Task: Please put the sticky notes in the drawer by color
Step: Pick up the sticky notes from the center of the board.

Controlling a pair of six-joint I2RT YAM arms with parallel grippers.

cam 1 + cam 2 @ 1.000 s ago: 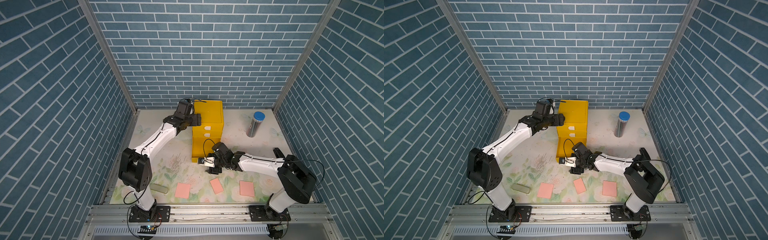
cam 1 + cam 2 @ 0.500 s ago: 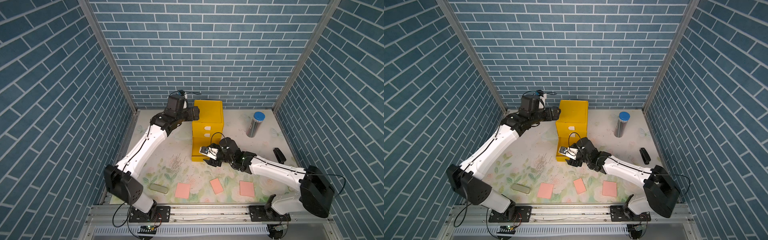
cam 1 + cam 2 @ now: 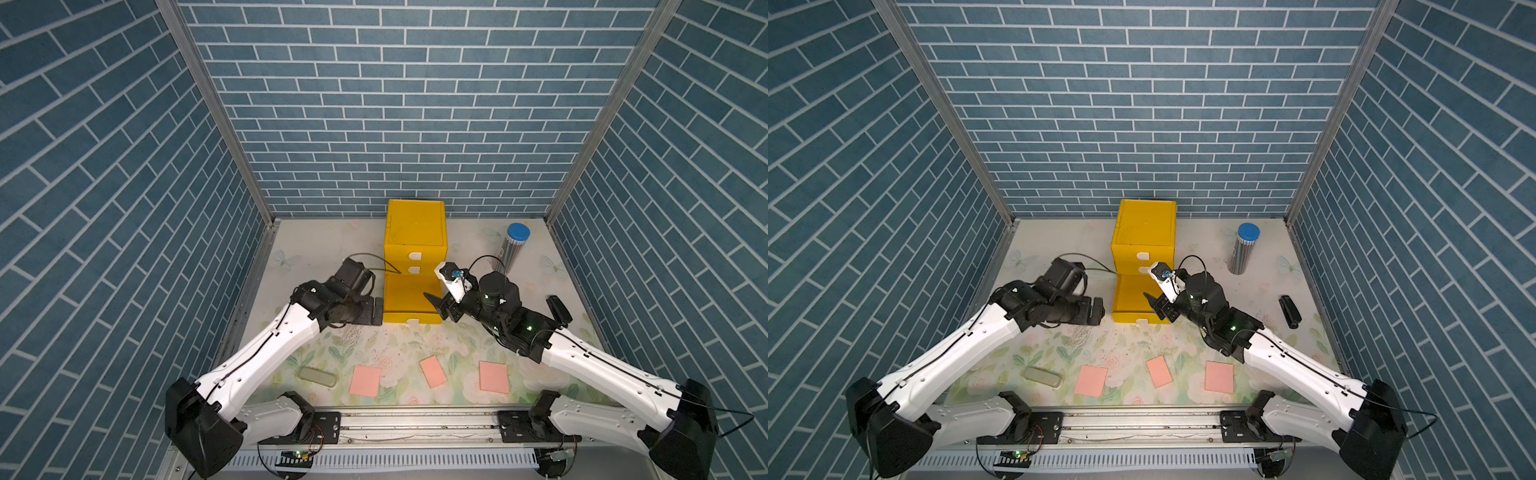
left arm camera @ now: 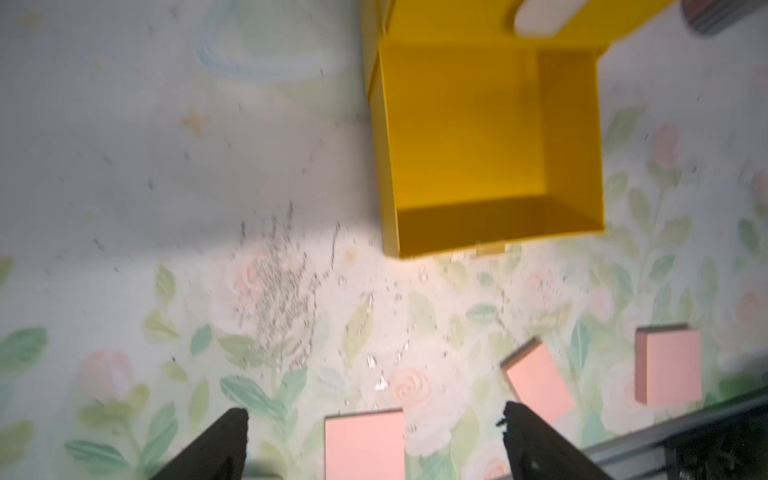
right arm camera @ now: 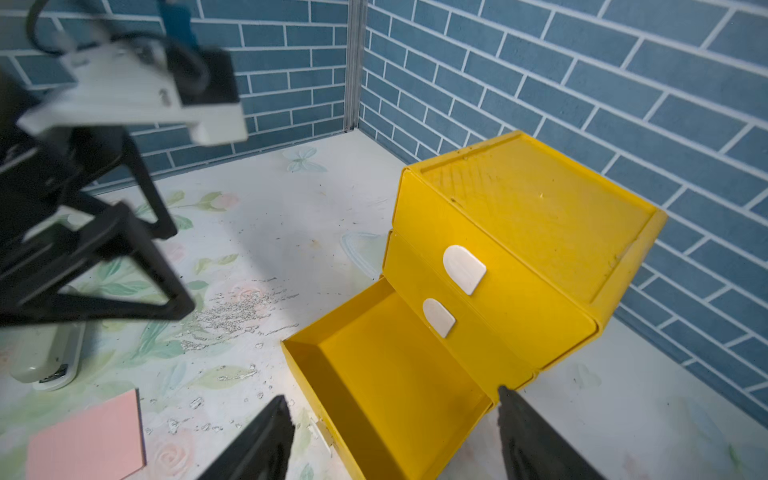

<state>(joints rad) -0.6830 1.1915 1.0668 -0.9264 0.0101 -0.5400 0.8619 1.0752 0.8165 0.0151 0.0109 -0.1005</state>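
On the worktop [image 3: 324, 249], you cannot see inside the yellow plastic cabinet's [image 3: 413, 226] two shut drawers; its pulled-out bottom drawer [image 3: 409, 297] sits between left pincer [image 3: 376, 311] and right pincer [image 3: 438, 307], both agape.

Both top views are bright, evenly lit and sharp. The left wrist view is motion-smeared: drawer [image 4: 490, 137] and pink sticky notes [image 4: 667, 365] look soft. A grey shadow crosses the table [image 4: 145, 145] there. The right wrist view blurs the near left pincer [image 5: 174, 270].
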